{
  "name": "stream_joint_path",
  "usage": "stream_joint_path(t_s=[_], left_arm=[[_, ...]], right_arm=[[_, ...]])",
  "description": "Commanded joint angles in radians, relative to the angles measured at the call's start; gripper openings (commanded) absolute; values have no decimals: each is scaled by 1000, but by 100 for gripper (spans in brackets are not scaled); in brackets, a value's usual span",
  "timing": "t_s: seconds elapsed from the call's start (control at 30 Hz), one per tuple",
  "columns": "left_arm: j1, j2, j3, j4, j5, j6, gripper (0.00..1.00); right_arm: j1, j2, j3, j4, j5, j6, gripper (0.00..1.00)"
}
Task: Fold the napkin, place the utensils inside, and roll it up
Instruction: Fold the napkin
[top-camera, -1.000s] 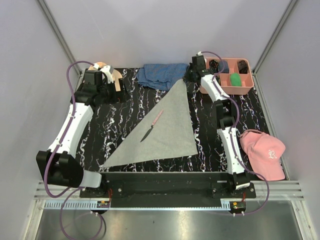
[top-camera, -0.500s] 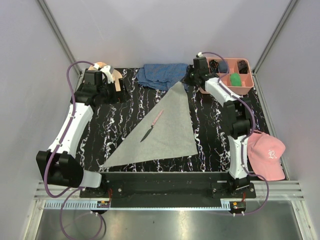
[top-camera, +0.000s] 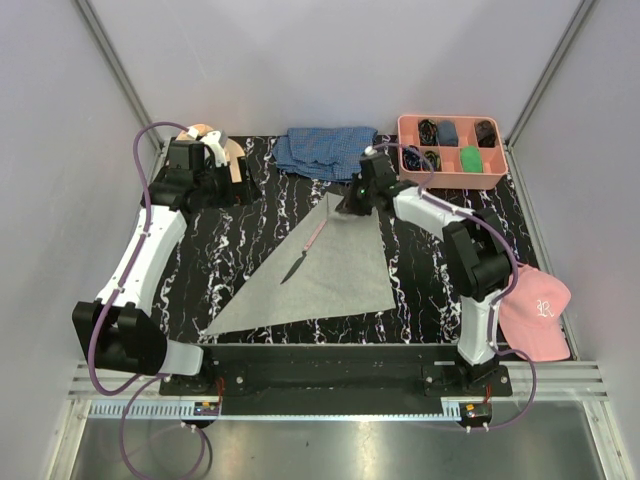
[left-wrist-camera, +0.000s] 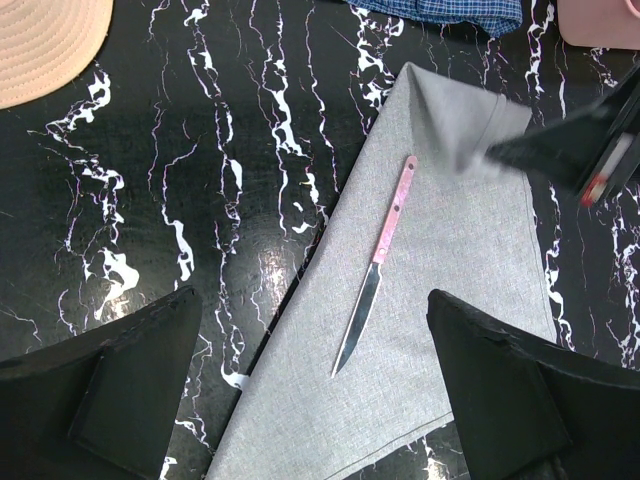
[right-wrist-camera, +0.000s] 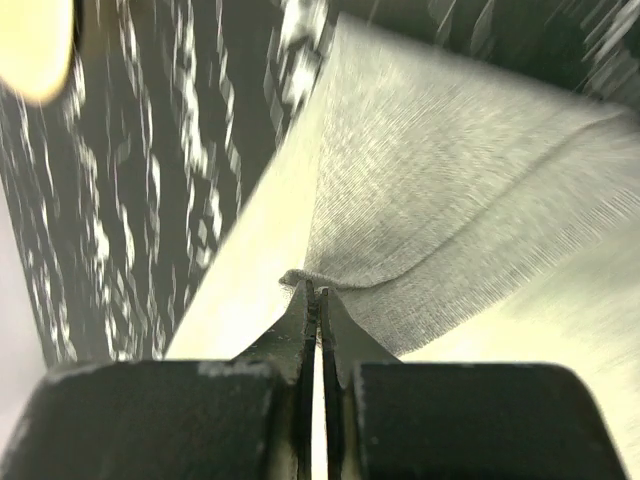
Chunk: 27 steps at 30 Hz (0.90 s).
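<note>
The light-grey napkin (top-camera: 335, 262) lies folded into a triangle on the black marbled table (top-camera: 225, 250). It also shows in the left wrist view (left-wrist-camera: 430, 300) and the right wrist view (right-wrist-camera: 450, 190). A knife with a pale pink handle (top-camera: 305, 250) lies on it, also in the left wrist view (left-wrist-camera: 378, 258). My right gripper (top-camera: 352, 205) is shut on the napkin's far corner (right-wrist-camera: 305, 280) and holds it folded back over the cloth. My left gripper (top-camera: 222, 182) is open and empty, hovering at the far left (left-wrist-camera: 315, 400).
A blue checked cloth (top-camera: 325, 150) lies at the back. A pink tray (top-camera: 452, 175) with small items stands at the back right. A pink cap (top-camera: 528, 305) lies at the right, a tan hat (top-camera: 215, 145) at the back left.
My right gripper has moved from beside the pink tray toward the near left, pulling the napkin's far corner back over the cloth. The left arm and the knife have not moved.
</note>
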<state>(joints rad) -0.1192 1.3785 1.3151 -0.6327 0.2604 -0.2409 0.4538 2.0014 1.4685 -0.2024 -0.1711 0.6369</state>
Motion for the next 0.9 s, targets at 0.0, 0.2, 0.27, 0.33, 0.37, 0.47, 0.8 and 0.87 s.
stream_joint_path(t_s=[0.0, 0.2, 0.27, 0.33, 0.37, 0.47, 0.8, 0.87], left_arm=[[6, -24, -1, 45, 26, -8, 99], [6, -24, -2, 45, 27, -8, 99], [6, -25, -2, 45, 23, -8, 99], [6, -24, -2, 47, 22, -8, 99], [6, -24, -2, 47, 23, -8, 99], [6, -24, -2, 47, 22, -8, 99], [6, -24, -4, 47, 20, -6, 99], [6, -25, -4, 47, 20, -6, 99]], right_arm=[[83, -108, -69, 44, -57, 66, 0], [164, -138, -131, 60, -61, 113, 0], [175, -139, -145, 64, -65, 133, 0], [194, -138, -158, 72, -71, 147, 0], [203, -138, -162, 78, -70, 156, 0], [233, -130, -165, 84, -71, 168, 0], [296, -107, -163, 100, -65, 208, 0], [306, -99, -163, 100, -67, 210, 0]])
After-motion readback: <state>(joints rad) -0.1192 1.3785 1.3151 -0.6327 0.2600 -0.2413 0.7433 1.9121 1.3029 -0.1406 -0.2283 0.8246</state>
